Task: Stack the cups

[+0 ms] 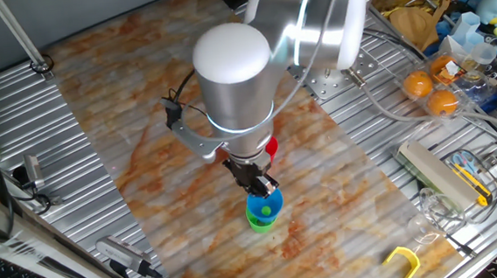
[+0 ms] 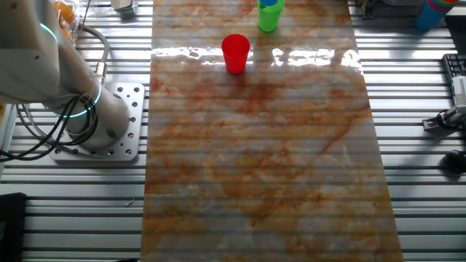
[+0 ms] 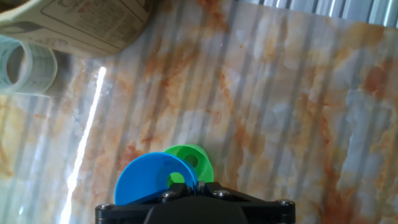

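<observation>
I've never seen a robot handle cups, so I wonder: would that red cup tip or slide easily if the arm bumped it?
Probably. The red cup looks like small thin plastic, so likely light. It stands upright and alone on the glossy table, so a nudge might slide it. If knocked over, its tapered round shape would likely roll in a curve.

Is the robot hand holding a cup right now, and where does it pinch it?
Yes. The gripper holds the blue cup by its rim, right over the green cup.

Red cup [image 1: 272,146] mostly behind the arm [image 1: 235,78].
</observation>
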`<state>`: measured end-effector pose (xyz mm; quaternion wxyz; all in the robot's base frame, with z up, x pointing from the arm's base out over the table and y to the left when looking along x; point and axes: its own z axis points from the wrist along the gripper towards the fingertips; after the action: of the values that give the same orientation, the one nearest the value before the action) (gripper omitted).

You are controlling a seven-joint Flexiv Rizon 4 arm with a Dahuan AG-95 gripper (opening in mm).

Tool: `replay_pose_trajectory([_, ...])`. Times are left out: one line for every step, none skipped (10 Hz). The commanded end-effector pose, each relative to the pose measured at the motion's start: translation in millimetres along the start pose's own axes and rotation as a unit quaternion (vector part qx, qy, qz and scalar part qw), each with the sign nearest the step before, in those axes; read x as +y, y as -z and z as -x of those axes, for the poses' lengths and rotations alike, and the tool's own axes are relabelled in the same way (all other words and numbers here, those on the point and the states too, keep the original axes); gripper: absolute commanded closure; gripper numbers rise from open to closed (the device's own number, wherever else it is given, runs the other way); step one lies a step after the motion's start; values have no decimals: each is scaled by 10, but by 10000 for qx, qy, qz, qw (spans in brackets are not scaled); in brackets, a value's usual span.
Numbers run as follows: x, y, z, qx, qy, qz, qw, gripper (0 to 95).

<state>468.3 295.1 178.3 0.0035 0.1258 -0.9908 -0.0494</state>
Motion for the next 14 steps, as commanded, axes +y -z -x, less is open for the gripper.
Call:
replay_pose_trajectory([-26,-13,3,-19,14,-17,10000,950])
replay_pose_trajectory([-43,-23,15,-23,17,-17,10000,950])
replay_pose_trajectory([-53,-30,25,-27,15,-13,10000,950])
replay_pose_trajectory([-60,-38,35,-30,18,-5,10000,950])
replay_pose_trajectory([-46,-56,44,-37,6,11,10000,950])
replay_pose_trajectory([-36,-72,53,-47,-16,10,10000,950])
replay_pose_trajectory([-33,-81,57,-45,-24,2,10000,950])
replay_pose_trajectory([-40,-88,53,-44,-20,8,10000,950])
replay_pose_trajectory([-47,-99,47,-45,-2,12,10000,950])
replay_pose_trajectory([-54,-112,41,-50,-1,15,10000,950])
replay_pose_trajectory([-60,-138,32,-57,8,9,10000,950])
replay_pose_trajectory([-63,-197,17,-83,-4,4,10000,950])
replay_pose_trajectory([-64,-223,14,-120,7,15,9999,950])
replay_pose_trajectory([-63,-226,14,-131,41,10,9999,950])
